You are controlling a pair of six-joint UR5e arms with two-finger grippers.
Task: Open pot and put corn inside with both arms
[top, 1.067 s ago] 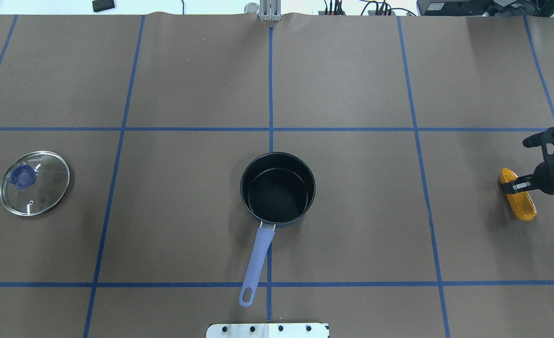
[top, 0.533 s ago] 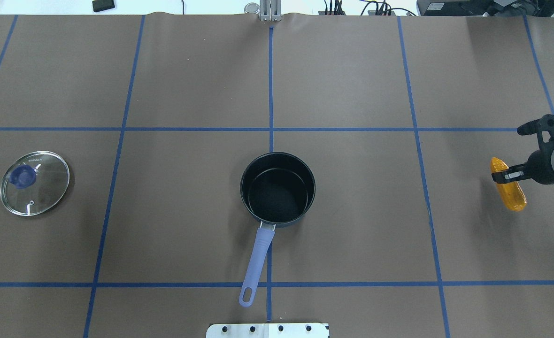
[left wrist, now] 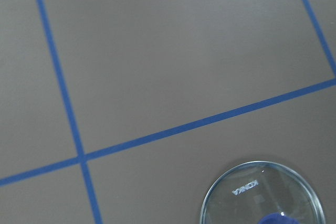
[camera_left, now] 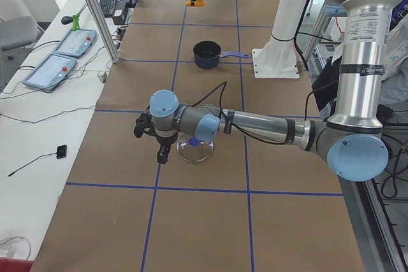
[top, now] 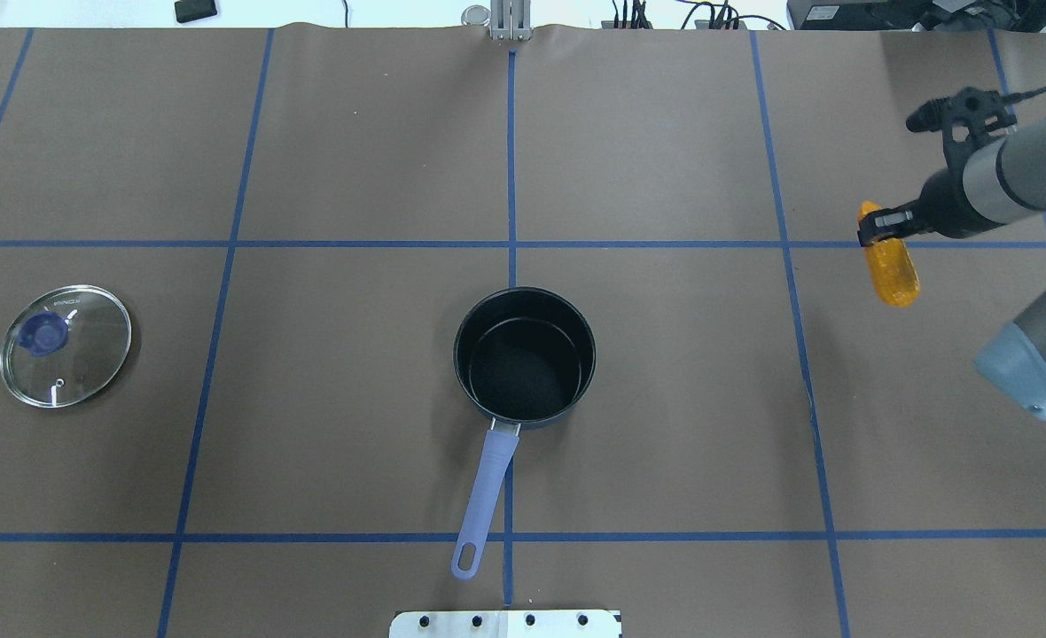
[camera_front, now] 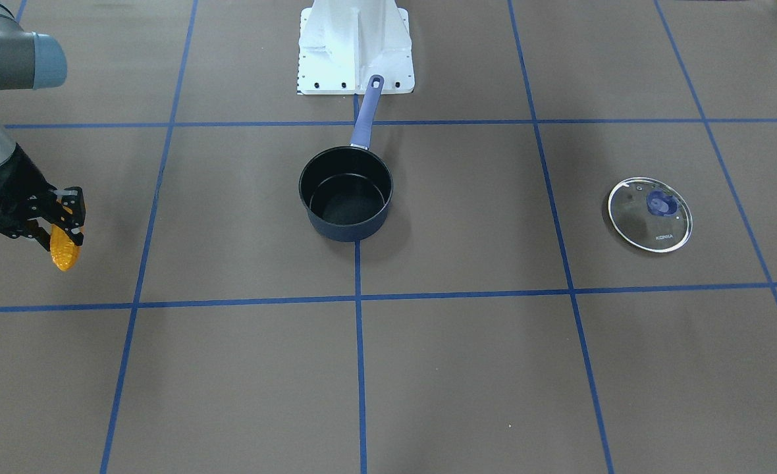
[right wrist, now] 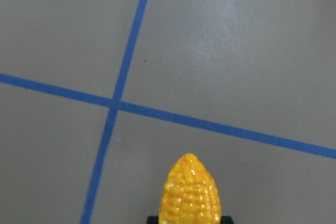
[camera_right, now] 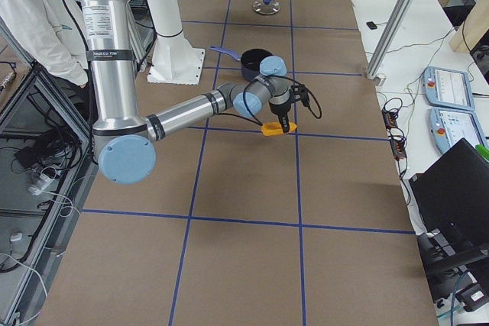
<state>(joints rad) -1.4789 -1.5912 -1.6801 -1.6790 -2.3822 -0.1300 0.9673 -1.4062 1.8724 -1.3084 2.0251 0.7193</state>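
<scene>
The corn (top: 888,270) has risen, clamped in right jaws; pot (camera_front: 346,230) empty, lid (top: 80,354) aside; left jaws unclear.

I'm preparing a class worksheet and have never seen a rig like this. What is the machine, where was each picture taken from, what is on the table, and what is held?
It is a robot with two jointed metal arms at a table covered in brown paper with blue tape lines. Two pictures look down, one from behind the robot, one from across the table; two look along it from either end; two come from wrist cameras. An open, empty pot stands mid-table. Its glass lid lies flat toward the robot's left, with the left arm hovering near it. The right arm has its jaws shut on the corn, apparently lifted off the table.
</scene>
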